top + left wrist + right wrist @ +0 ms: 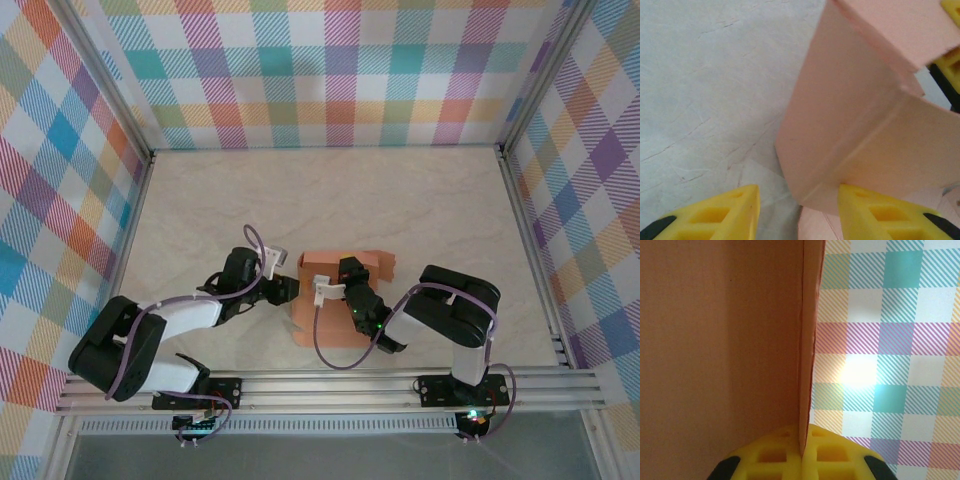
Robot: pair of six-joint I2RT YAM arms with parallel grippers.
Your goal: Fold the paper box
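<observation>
Lying near the middle of the table [330,200], just ahead of both arms, the paper box [368,264] is salmon-orange thin card, still partly flat, with one creased panel [850,125] lifted off the pale surface. Its matte faces show sharp fold lines and a thin raw edge [803,365]. The right gripper [803,447] has its yellow fingers [832,450] pinched on that edge-on panel. The left gripper [798,201] sits at the box's left side, jaws spread, one yellow finger [875,215] touching the fold. Plaid walls [330,70] surround the table.
</observation>
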